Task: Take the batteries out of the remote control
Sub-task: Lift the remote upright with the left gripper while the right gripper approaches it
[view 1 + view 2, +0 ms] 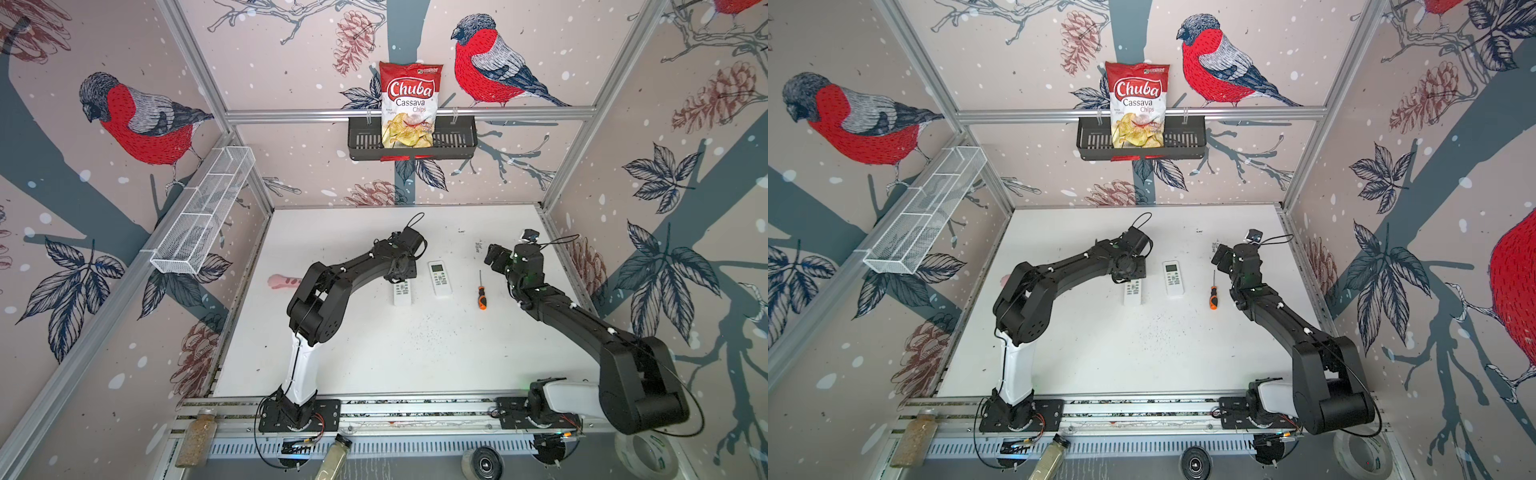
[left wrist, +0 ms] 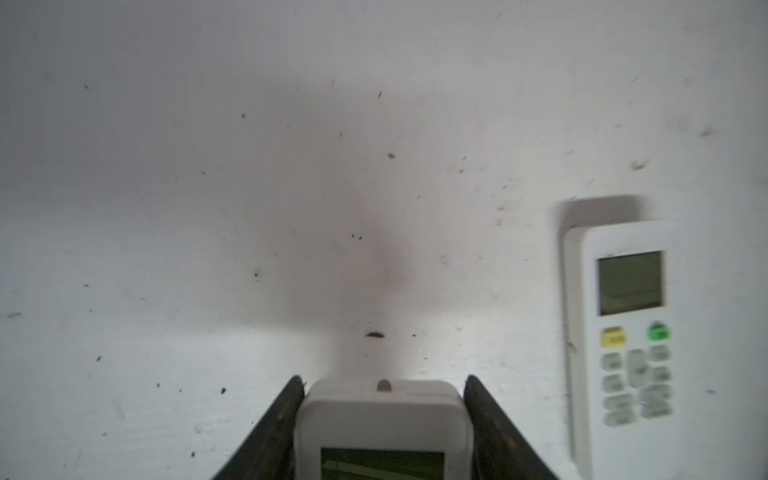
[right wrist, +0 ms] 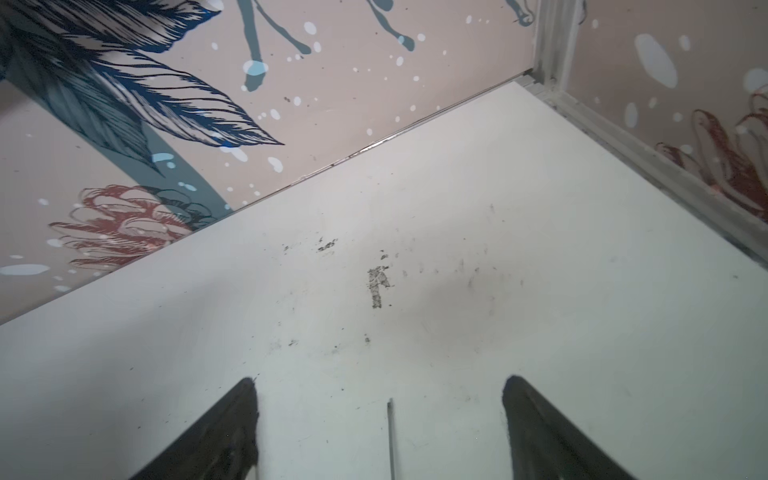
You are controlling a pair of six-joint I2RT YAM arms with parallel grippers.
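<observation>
Two white remotes are face up, side by side, in the middle of the white table (image 1: 374, 353), the buttons of both and the right one's screen showing in both top views. The left gripper (image 2: 382, 386) points down over the far end of the left remote (image 1: 403, 293). In the left wrist view its two dark fingers (image 2: 286, 415) press against the long sides of that remote, which is being lifted off the table. The right remote (image 1: 439, 277) lies just to the right, apart from the gripper.

The batteries cannot be seen; the backs of both remotes face down.

An orange-and-black screwdriver (image 1: 481, 295) lies right of the remotes, tip pointing far. The right gripper (image 1: 492, 257) hangs above the table near that tip, spread wide with nothing between its fingers (image 3: 232, 415); only the thin shaft shows below.
</observation>
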